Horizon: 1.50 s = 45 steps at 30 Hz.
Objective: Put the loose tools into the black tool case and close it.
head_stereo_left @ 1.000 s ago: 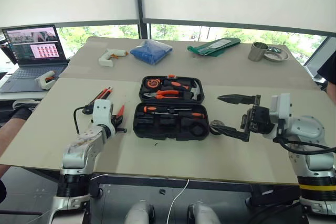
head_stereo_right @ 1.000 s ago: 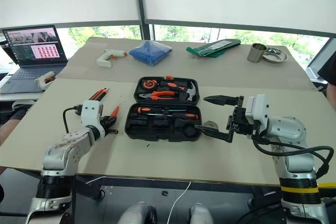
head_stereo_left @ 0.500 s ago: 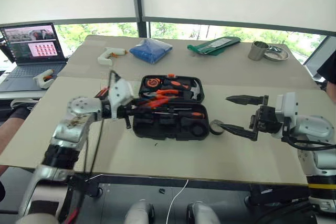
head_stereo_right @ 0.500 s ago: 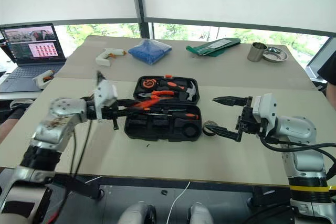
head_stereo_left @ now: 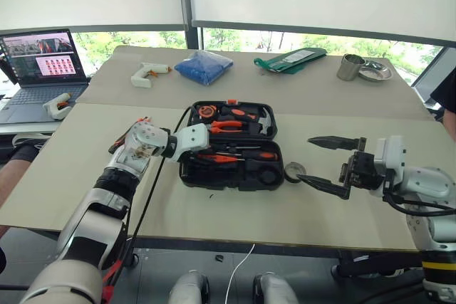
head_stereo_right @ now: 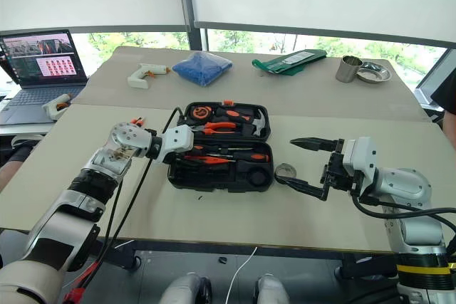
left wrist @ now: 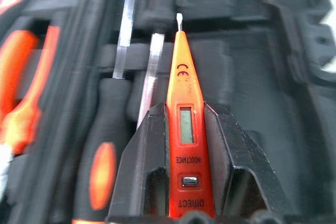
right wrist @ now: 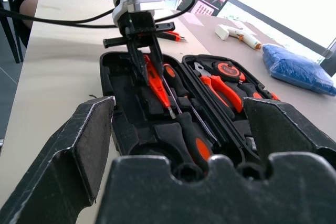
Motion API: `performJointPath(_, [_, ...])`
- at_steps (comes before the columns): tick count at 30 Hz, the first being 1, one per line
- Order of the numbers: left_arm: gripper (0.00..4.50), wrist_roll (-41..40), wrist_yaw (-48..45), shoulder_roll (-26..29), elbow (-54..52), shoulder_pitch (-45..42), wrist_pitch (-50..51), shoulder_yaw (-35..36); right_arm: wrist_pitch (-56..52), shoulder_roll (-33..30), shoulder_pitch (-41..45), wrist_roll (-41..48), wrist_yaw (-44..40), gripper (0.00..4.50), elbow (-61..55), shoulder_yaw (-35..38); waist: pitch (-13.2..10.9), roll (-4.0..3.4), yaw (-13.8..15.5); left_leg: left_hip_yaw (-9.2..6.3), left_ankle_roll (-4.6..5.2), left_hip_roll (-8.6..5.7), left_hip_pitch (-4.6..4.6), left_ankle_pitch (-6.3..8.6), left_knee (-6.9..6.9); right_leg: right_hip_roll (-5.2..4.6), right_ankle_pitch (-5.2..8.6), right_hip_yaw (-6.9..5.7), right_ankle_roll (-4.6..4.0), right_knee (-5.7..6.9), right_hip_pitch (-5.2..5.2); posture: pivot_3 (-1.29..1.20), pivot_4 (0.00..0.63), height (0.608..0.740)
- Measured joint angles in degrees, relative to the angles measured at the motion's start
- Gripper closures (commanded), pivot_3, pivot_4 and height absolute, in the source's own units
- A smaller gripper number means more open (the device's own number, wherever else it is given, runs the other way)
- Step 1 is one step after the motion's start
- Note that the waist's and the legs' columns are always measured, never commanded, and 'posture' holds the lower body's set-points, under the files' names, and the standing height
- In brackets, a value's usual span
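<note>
The black tool case lies open in the middle of the table, with pliers, a tape measure and screwdrivers in its slots. My left gripper hangs over the case's near half, shut on a small all-orange screwdriver whose tip points into the tray. A small black tape roll lies just right of the case. My right gripper hovers open beside the roll, nothing between its fingers. More orange-and-black tools lie on the table left of the case, partly hidden by my left arm.
At the back stand a white glue gun, a blue bag, a green pouch, a metal cup and a dish. A laptop and a second glue gun sit at the far left.
My left arm has swung right from the table beside the case to over its near half, rolling its wrist and carrying the orange screwdriver. The right gripper has moved a little to the right, away from the case.
</note>
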State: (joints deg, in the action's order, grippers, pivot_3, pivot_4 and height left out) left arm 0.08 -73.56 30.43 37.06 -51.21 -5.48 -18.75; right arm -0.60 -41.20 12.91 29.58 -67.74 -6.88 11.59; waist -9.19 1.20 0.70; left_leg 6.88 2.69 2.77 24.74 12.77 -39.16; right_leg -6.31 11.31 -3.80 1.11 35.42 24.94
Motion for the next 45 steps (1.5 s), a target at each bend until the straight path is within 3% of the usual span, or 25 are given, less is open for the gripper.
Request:
performJointPath(25, [4.02,6.44,0.29,2.56,-0.19,-0.70,-0.04,-1.34,-0.74,-0.43,0.43,0.02,-0.97,0.00,-0.26,-0.01,0.01,-0.01,-0.59,-0.06,0.04,0.10,-0.08,0.03,-0.55,0.01,0.24,0.12,0.35,0.60,-0.02,0.00,0.150,0.739])
performJointPath(27, [3.01,6.28,0.08,2.25,-0.25,-0.69,1.20,-0.86,-0.75,-0.43,0.44,0.02,-0.99,0.00,-0.16,-0.01,0.01,-0.01,-0.63,-0.07,0.04,0.10,-0.08,0.03,-0.55,0.01,0.24,0.12,0.35,0.61,-0.02,0.00,0.150,0.739])
performJointPath(31, [1.66,2.54,1.23,-0.59,1.92,0.29,-2.64,2.83,-0.80,-0.42,0.50,0.04,-1.06,0.00,0.15,-0.04,-0.01,0.01,-0.41,-0.07,0.06,0.08,0.01,0.04,-0.59,-0.02,0.19,0.11,0.27,0.62,0.05,0.00,0.150,0.739])
performJointPath(36, [1.66,-5.66,-2.45,-0.98,1.99,-0.76,-2.99,9.44,-1.34,-0.66,0.38,0.53,-2.22,0.00,0.32,-0.04,-0.05,0.09,-0.29,-0.09,0.07,0.07,0.18,0.04,-0.66,-0.01,0.01,0.08,-0.01,0.64,0.16,0.00,0.150,0.739])
performJointPath(39, [2.36,-6.77,-3.35,-0.34,1.69,-0.84,-2.18,10.41,-1.35,-0.67,0.38,0.55,-2.47,0.00,0.99,-0.05,-0.05,0.09,-0.17,-0.08,0.07,0.06,0.17,0.04,-0.67,-0.01,0.01,0.08,0.01,0.63,0.13,0.00,0.150,0.739])
performJointPath(45, [4.47,-5.95,-0.92,-2.27,5.86,1.53,-7.25,10.76,-1.35,-0.44,0.72,0.51,-2.37,0.00,1.77,-1.38,-0.05,0.09,-0.07,-0.08,0.09,0.06,0.17,0.05,-0.69,-0.01,0.00,0.07,0.01,0.62,0.12,0.00,0.150,0.739])
